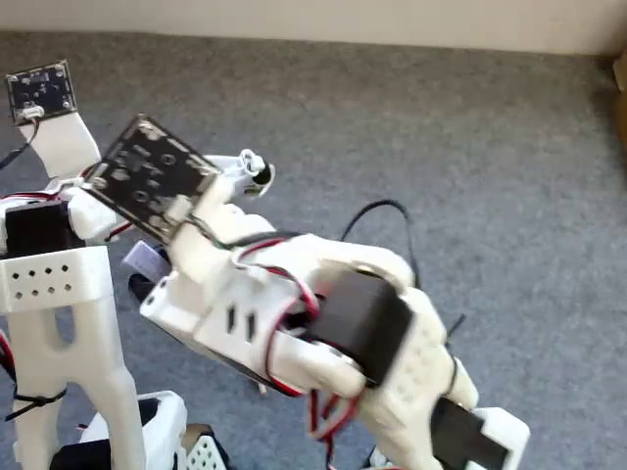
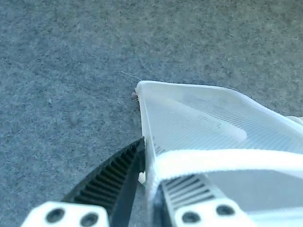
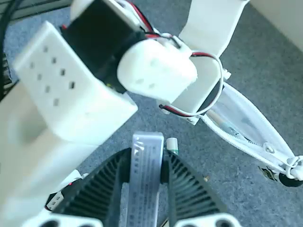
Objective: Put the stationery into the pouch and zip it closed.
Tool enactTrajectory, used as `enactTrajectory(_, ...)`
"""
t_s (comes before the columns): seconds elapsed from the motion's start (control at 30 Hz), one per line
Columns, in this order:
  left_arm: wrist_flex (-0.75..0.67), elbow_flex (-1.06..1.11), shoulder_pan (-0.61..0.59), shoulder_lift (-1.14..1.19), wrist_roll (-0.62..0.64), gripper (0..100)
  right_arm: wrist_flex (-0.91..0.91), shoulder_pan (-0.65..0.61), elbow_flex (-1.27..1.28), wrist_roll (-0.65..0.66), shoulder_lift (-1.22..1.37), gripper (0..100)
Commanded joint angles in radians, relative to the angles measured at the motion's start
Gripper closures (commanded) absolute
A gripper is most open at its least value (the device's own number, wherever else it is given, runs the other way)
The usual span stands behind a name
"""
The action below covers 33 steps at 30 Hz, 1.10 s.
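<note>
Currently held: a flat pale strip (image 3: pixel 144 189) is clamped between the jaws of the right gripper (image 3: pixel 147 156). The pouch (image 2: pixel 213 123) is pinched at its edge by the left gripper (image 2: pixel 147 156), whose jaws are closed narrow on the mesh.
Pouch position: it is stretched out ahead of the left gripper, and sits beyond the right gripper and off to one side. Whether it rests on the desk (image 2: pixel 71 71) cannot be told.
Pouch handling: it is judged light, thin and floppy. It would sag unless kept taut, so hold is best taken at the seamed rim beside the zip.
Strip handling: it is judged light, fairly stiff and smooth. It could slide lengthways, so a grip across the flat faces suits it.
Zip pull (image 3: pixel 284 172): it is small and dangling, and is judged to need a fingertip pinch.
Right wrist view: a pen (image 3: pixel 227 126) inside the pouch and the zip line are shown, the first of which is also given by the left wrist view.
Left wrist view: the mesh weave and the clamp are shown close up.
Pouch mouth: open or closed cannot be told.
</note>
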Motion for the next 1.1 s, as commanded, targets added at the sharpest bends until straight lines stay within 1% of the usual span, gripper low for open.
enactTrajectory(0.0, 0.0, -0.008, 0.027, -0.007, 0.014, 97, 0.012, -0.013, -0.062, 0.006, -0.079, 99.5)
enactTrajectory(0.13, 0.002, -0.008, 0.024, -0.007, 0.014, 97, 0.07, -0.015, 0.012, 0.135, -0.117, 99.5)
enactTrajectory(0.27, 0.002, -0.008, 0.022, -0.007, 0.014, 97, 0.067, -0.015, 0.168, 0.21, -0.188, 99.5)
enactTrajectory(0.4, 0.002, -0.007, 0.022, -0.007, 0.014, 97, 0.067, -0.054, 0.291, 0.229, -0.228, 99.5)
enactTrajectory(0.53, 0.002, -0.007, 0.022, -0.007, 0.014, 97, 0.061, -0.07, 0.346, 0.226, -0.22, 99.5)
enactTrajectory(0.63, -0.003, 0.012, 0.021, -0.007, 0.014, 97, -0.028, -0.058, 0.346, 0.199, -0.194, 99.5)
enactTrajectory(0.8, -0.005, 0.051, 0.019, -0.007, 0.012, 97, -0.265, 0.027, 0.351, -0.002, -0.202, 99.5)
enactTrajectory(0.9, -0.005, 0.051, 0.019, -0.007, 0.012, 97, -0.412, 0.111, 0.374, -0.081, -0.236, 99.5)
enactTrajectory(1.0, -0.005, 0.051, 0.019, -0.007, 0.012, 97, -0.552, 0.159, 0.51, -0.084, -0.295, 99.5)
enactTrajectory(1.07, -0.005, 0.051, 0.019, -0.007, 0.012, 97, -0.682, 0.173, 0.63, -0.074, -0.355, 99.5)
